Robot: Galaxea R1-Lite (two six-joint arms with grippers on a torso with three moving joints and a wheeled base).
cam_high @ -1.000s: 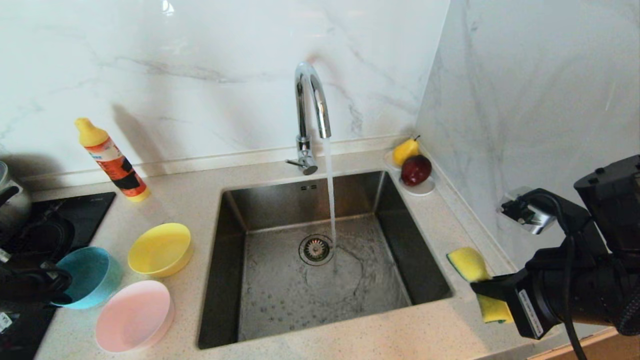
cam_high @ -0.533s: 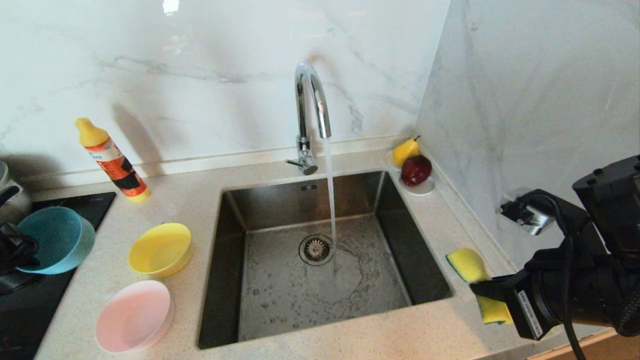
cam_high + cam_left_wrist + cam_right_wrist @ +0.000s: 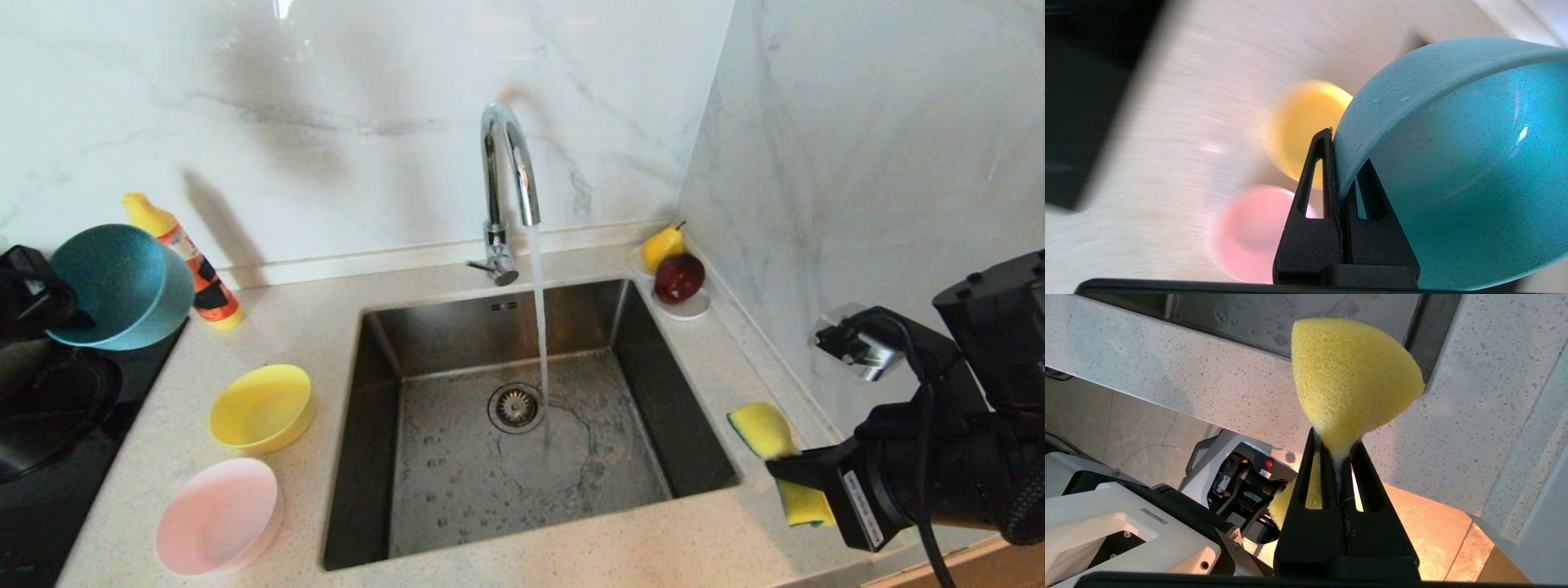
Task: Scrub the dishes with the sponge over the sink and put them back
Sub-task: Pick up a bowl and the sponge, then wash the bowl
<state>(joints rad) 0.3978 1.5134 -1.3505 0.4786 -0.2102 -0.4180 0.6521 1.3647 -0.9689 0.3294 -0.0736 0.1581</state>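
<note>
My left gripper (image 3: 59, 317) (image 3: 1341, 163) is shut on the rim of the light blue bowl (image 3: 114, 286) (image 3: 1453, 171) and holds it tilted in the air at the far left, above the black cooktop. The yellow bowl (image 3: 261, 407) (image 3: 1302, 122) and the pink bowl (image 3: 219, 514) (image 3: 1249, 232) sit on the counter left of the sink (image 3: 490, 322). Over the counter at the sink's right front corner, my right gripper (image 3: 788, 474) (image 3: 1337, 447) is shut on the yellow sponge (image 3: 763, 429) (image 3: 1351, 375), pinching its middle.
Water runs from the chrome faucet (image 3: 510, 163) into the sink near the drain (image 3: 516, 407). An orange detergent bottle (image 3: 200, 282) stands behind the blue bowl. A saucer with a pear and a red fruit (image 3: 678, 278) sits at the back right corner. The cooktop (image 3: 49, 425) lies at far left, and a marble wall closes the right side.
My left gripper has lifted the blue bowl off the counter, carried it up and back, and tilted it. The right arm and sponge have not moved.
</note>
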